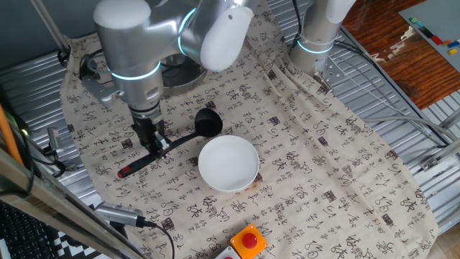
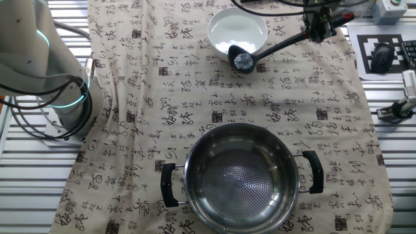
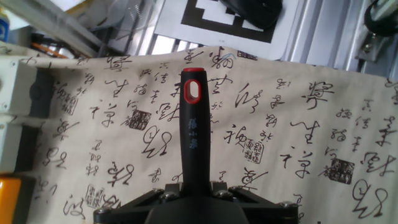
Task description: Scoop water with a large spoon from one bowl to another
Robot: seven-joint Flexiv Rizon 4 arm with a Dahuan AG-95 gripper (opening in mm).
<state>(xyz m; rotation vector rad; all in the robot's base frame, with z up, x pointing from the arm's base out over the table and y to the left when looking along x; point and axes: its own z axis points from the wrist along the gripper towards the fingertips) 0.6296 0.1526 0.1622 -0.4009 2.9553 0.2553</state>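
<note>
Calligraphy-printed cloth (image 1: pixel 323 165) over table, black large spoon (image 1: pixel 188 132) with deep cup, red-tipped handle pinched by gripper (image 1: pixel 158 144), glossy white bowl (image 1: pixel 228 163) beside it, steel bowl (image 2: pixel 238 179) apart.

I'm seeing black calligraphy-style Chinese characters plus small square seal-like stamps running all over the tablecloth (image 1: pixel 323 144); they're showing in every view, but I'm not making out any single character w/ confidence. On the spoon handle (image 3: pixel 193 134) I'm holding, hand view is showing a few small pale characters printed lengthwise, too blurry to read. A black-and-white square marker (image 2: pixel 380 55) is lying beside the cloth in the other fixed view, partly covered by a dark object. No brands or nos. are showing legibly.
</note>
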